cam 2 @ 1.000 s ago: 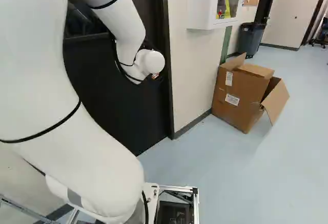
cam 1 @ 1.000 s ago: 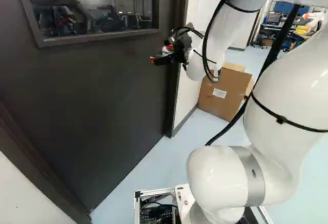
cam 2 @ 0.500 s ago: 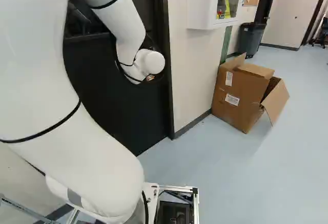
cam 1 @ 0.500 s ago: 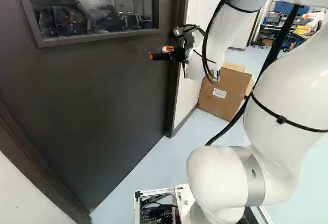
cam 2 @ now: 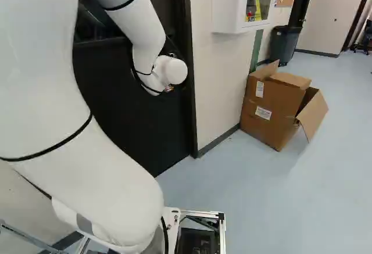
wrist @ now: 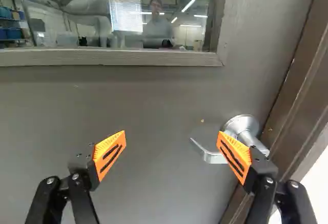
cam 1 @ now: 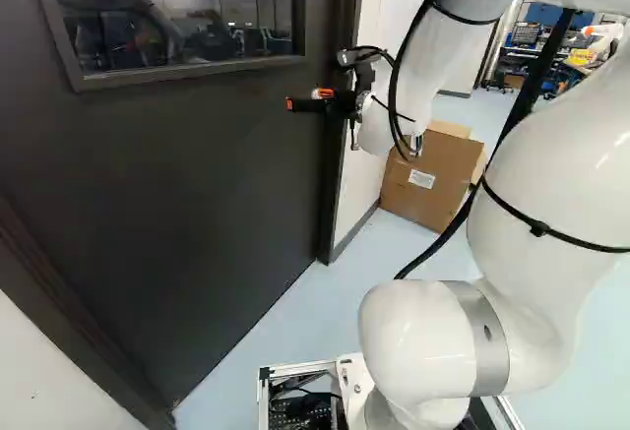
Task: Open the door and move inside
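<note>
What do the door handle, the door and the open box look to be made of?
Door handle: probably metal, satin, from its silvery sheen. Door: smooth, seemingly painted, from its even dark coat; metal or wood underneath, unclear. Box: cardboard, matte, by its brown sides and folded flaps.

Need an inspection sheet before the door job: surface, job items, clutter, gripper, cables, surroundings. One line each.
Surface: pale blue floor; no spill seen
Door: shut in its frame
Lever handle: partly hidden behind one finger
Clutter: cardboard box, flap open, beside the wall
Gripper: open, nothing held
Cables: black cable looping beside the arm
Surroundings: wall cabinet, dark bin
</note>
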`<state>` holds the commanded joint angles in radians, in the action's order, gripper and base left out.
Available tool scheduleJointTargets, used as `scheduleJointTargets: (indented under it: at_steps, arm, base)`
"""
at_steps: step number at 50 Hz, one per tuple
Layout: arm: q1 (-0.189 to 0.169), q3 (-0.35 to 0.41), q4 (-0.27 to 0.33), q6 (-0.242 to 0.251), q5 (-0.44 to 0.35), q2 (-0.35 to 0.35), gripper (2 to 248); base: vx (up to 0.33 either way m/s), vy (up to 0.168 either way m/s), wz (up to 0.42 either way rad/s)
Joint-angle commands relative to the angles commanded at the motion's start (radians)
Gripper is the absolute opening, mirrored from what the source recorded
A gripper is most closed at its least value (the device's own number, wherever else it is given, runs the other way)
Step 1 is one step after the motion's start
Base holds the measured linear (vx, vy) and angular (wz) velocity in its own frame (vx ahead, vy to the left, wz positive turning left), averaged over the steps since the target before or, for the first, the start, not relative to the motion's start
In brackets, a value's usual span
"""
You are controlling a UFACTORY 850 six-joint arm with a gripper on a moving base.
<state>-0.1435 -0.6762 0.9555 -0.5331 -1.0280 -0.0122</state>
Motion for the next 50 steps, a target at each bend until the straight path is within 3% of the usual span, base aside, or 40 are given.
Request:
scheduleJointTargets:
  at_steps: [30,50]
  arm:
    - [-0.004,-0.053,0.005,0.0,-0.103,0.125,247]
    - [-0.015,-0.123,0.005,0.0,-0.111,0.237,247]
  base:
    - [0.0,0.0,0.0]
    - [0.0,0.0,0.0]
